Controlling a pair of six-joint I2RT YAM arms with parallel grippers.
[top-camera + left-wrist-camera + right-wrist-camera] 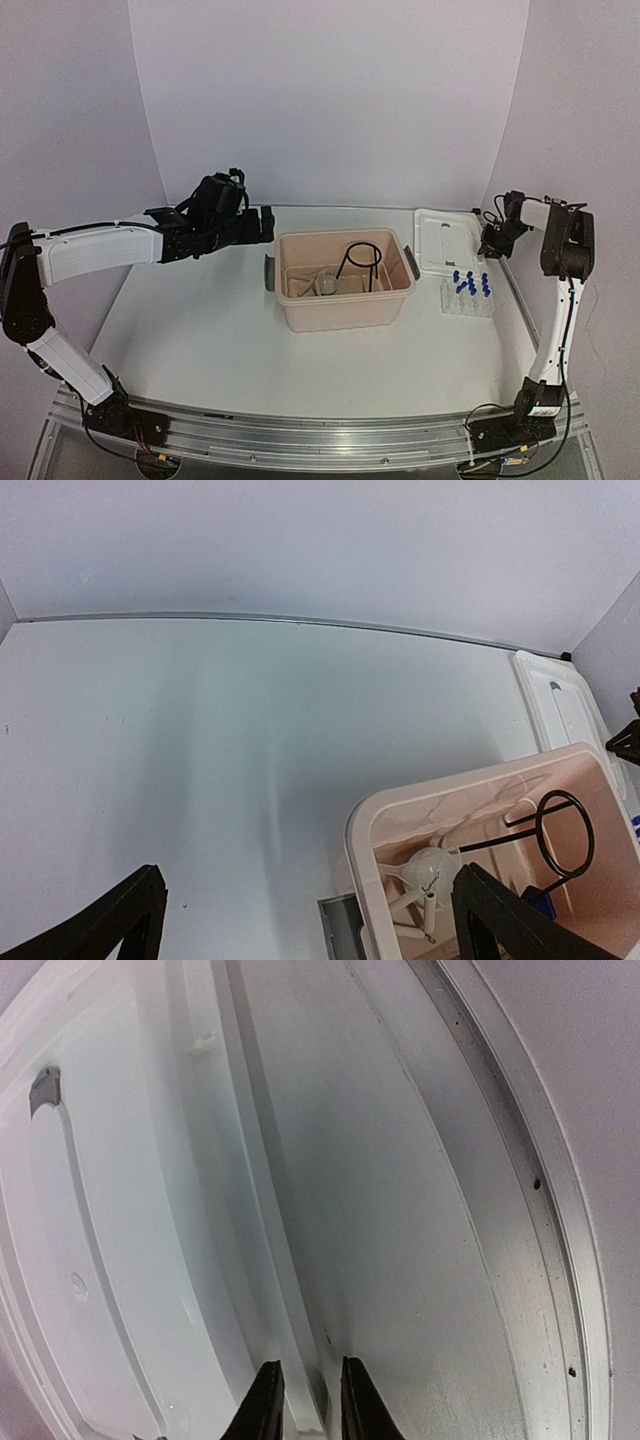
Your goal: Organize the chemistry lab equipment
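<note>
The black wire ring stand and a clear funnel lie inside the beige tub. The left wrist view shows both the ring stand and the funnel in the tub. Small blue-capped tubes stand in the clear rack right of the tub. My left gripper hovers wide open left of the tub's far corner, and in its wrist view the left gripper holds nothing. My right gripper sits at the white lid's right edge; its jaws are closing on the lid's rim.
The white rectangular lid lies flat behind the rack, near the table's back right corner. A grey handle juts from the tub's left end. The back wall edge runs close behind.
</note>
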